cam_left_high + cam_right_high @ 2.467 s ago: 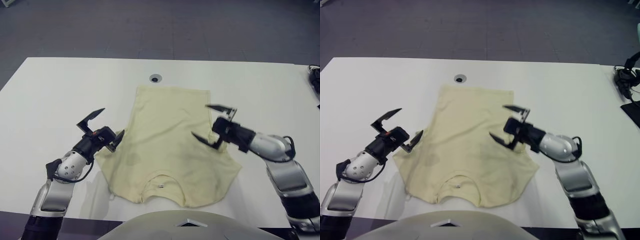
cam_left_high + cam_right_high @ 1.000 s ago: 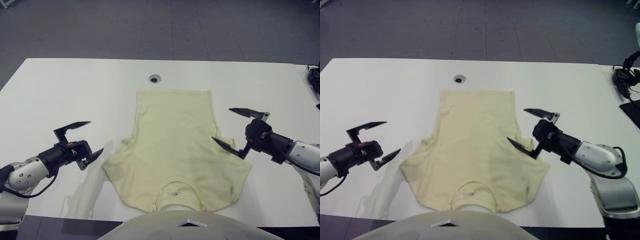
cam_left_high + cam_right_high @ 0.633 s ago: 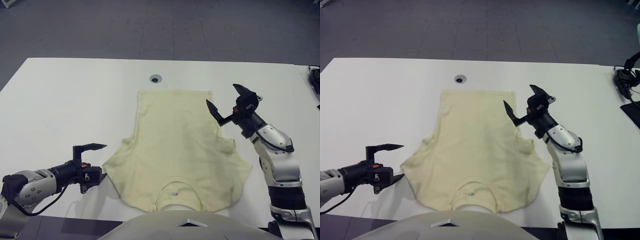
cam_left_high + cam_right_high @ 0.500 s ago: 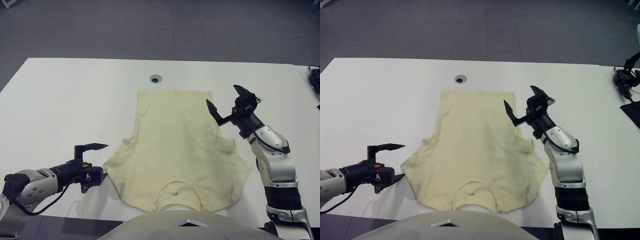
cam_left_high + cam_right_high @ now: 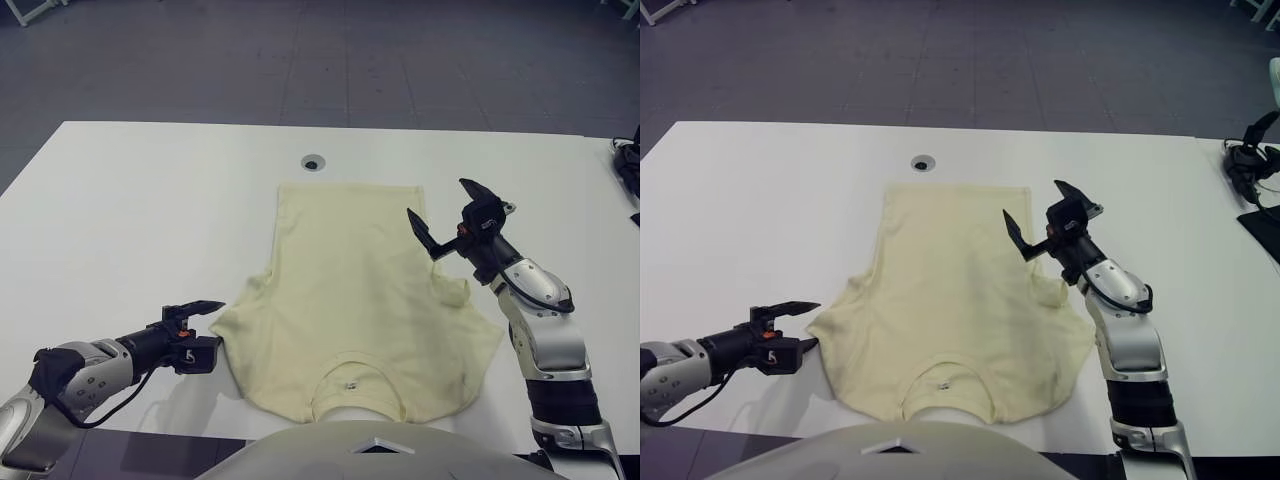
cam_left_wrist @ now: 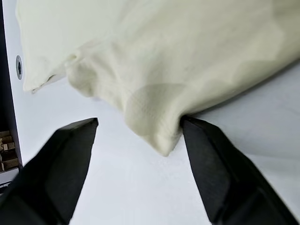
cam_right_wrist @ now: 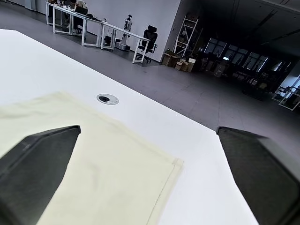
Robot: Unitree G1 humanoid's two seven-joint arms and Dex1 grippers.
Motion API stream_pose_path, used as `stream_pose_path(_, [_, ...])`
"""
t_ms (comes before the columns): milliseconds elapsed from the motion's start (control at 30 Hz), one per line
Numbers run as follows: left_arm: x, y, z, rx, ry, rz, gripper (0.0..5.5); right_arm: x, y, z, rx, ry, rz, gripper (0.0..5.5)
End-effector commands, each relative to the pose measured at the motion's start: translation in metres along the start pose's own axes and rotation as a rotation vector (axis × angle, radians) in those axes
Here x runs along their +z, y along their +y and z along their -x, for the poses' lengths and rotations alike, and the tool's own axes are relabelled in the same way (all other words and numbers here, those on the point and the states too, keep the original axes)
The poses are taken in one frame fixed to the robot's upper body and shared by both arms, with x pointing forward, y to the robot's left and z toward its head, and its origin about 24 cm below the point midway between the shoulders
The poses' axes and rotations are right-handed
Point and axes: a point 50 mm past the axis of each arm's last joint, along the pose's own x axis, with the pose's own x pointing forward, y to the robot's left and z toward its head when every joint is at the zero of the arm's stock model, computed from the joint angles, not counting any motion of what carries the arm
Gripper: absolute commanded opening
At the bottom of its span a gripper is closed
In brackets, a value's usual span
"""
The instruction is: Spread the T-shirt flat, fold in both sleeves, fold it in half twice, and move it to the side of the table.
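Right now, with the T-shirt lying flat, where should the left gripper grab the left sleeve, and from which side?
Pinch the left sleeve at its outer tip, coming in low from the left side of the table. That corner bulges slightly off the surface and sits inside the open left gripper.

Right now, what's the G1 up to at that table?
It's working on a pale yellow T-shirt lying spread on the white table, collar toward the robot, both sleeves unfolded. The left hand sits low at the left sleeve, open, with the sleeve's edge between its fingers. The right hand hangs open above the shirt's right side, holding nothing.
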Motion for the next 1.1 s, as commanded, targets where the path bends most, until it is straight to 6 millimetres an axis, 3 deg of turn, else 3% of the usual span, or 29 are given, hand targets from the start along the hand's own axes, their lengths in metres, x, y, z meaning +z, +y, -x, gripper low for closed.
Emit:
stream_pose_path(33, [-0.014,-0.025,0.000,-0.160,0.089,0.033,2.39,0.000,0.001,0.003,-0.002,0.002,-0.003,5.40])
stream_pose_path(433, [-0.009,-0.023,-0.007,-0.162,0.065,-0.005,0.08,0.002,0.006,0.005,0.004,-0.002,0.003,5.40])
stream_pose_path(700, [-0.004,-0.014,-0.009,-0.109,0.044,-0.049,0.03,0.004,0.008,0.005,0.005,-0.009,0.001,5.40])
stream_pose_path(1100, [0.034,0.035,0.007,-0.017,-0.021,-0.309,0.03,0.005,0.008,0.008,-0.031,-0.017,-0.005,5.40])
